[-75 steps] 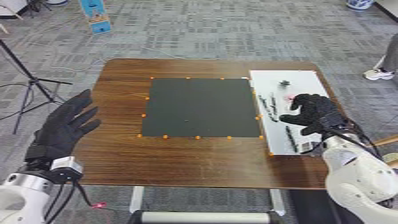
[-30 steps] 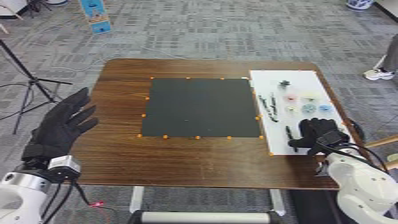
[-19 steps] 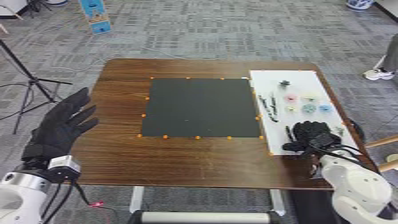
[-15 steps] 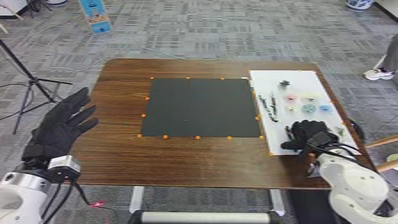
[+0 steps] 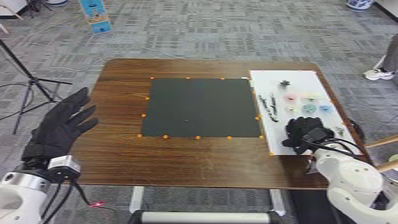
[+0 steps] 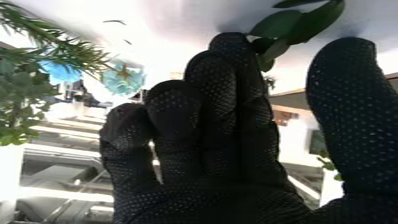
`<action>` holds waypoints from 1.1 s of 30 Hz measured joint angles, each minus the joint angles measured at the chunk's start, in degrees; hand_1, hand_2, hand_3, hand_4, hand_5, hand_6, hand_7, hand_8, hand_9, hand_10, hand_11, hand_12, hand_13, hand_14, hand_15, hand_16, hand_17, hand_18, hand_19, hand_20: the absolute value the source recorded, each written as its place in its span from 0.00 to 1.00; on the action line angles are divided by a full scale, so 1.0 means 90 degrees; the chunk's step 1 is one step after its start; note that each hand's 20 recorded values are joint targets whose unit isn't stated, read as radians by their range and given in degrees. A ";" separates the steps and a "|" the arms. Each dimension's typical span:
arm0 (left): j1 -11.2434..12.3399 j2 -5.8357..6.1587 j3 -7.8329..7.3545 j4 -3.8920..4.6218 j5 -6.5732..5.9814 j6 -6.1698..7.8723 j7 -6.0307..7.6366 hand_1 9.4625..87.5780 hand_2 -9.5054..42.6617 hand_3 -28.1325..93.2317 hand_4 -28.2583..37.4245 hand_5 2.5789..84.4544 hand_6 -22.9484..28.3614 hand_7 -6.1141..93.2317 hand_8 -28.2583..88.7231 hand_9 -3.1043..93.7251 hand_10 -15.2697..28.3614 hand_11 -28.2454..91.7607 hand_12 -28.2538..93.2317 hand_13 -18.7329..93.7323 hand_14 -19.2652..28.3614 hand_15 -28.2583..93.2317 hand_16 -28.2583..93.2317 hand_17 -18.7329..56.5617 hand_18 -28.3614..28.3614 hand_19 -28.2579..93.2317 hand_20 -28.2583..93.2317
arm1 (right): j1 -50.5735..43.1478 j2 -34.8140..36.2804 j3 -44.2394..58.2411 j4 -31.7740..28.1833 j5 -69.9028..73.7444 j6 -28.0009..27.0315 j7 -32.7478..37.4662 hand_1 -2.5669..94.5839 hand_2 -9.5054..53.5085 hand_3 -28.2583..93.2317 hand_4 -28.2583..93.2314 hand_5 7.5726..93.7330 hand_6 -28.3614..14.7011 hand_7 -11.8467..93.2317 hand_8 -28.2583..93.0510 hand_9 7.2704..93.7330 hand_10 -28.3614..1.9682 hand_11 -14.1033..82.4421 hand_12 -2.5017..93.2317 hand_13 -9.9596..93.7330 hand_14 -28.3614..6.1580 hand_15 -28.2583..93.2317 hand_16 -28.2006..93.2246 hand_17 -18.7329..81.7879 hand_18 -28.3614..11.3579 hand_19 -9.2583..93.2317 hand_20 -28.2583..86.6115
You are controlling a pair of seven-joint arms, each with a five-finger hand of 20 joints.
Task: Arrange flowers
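Right wrist view: right hand [image 6: 213, 200], fingers curled, thumb spread apart; dark-leaved sprig [image 6: 320, 21] near fingertips; advised handling: centre sprig between thumb and fingers, then pinch gently

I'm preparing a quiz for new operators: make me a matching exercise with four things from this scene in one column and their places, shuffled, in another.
Things
1. left hand
2. right hand
3. dark square mat
4. pink flower

Places
A. over the near half of the white sheet
B. on the sheet's far half
C. at the left edge of the table
D. around mid-table

Pairs: 1-C, 2-A, 3-D, 4-B
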 measured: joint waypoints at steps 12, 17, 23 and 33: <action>0.0021 0.0000 -0.0032 -0.0005 -0.0004 -0.0003 -0.0009 0.25 0.00 0.72 0.00 0.23 0.48 0.24 0.16 0.20 0.53 0.34 0.38 0.29 0.66 0.33 0.26 0.10 0.82 0.54 0.29 | -0.0114 0.0072 0.0128 -0.0062 -0.0022 -0.0104 -0.0010 0.41 0.00 0.84 0.00 0.67 0.67 0.58 0.36 0.73 0.56 0.68 0.41 0.70 0.51 0.85 0.54 0.54 0.21 0.98 0.68; 0.0027 0.0002 -0.0032 -0.0005 -0.0008 -0.0004 -0.0011 0.25 0.00 0.72 0.00 0.23 0.48 0.24 0.16 0.20 0.53 0.34 0.38 0.29 0.66 0.33 0.26 0.10 0.83 0.54 0.29 | -0.0203 0.0071 0.0210 -0.0053 -0.0034 -0.0131 -0.0123 0.47 0.00 0.82 0.00 0.74 0.70 0.55 0.37 0.81 0.62 0.62 0.49 0.74 0.54 0.85 0.55 0.56 0.22 0.99 0.68; 0.0056 0.0011 -0.0038 -0.0009 -0.0016 -0.0002 -0.0005 0.25 0.00 0.72 0.00 0.23 0.48 0.24 0.16 0.20 0.53 0.34 0.38 0.29 0.66 0.33 0.26 0.10 0.82 0.54 0.29 | -0.0215 0.0066 0.0238 -0.0067 -0.0013 -0.0119 -0.0354 0.53 0.00 0.83 0.00 0.80 0.71 0.51 0.37 0.87 0.69 0.53 0.57 0.75 0.56 0.85 0.56 0.58 0.22 1.00 0.67; 0.0073 0.0011 -0.0043 -0.0014 -0.0020 0.0011 -0.0004 0.25 0.00 0.72 0.00 0.23 0.47 0.24 0.16 0.20 0.53 0.34 0.38 0.29 0.66 0.33 0.26 0.10 0.82 0.54 0.29 | -0.0258 -0.0015 0.0341 -0.0039 0.0231 -0.0132 -0.0505 0.43 0.00 0.92 0.18 0.68 0.65 0.66 0.47 0.78 0.59 0.69 0.67 0.72 0.47 0.90 0.64 0.54 0.17 1.00 0.78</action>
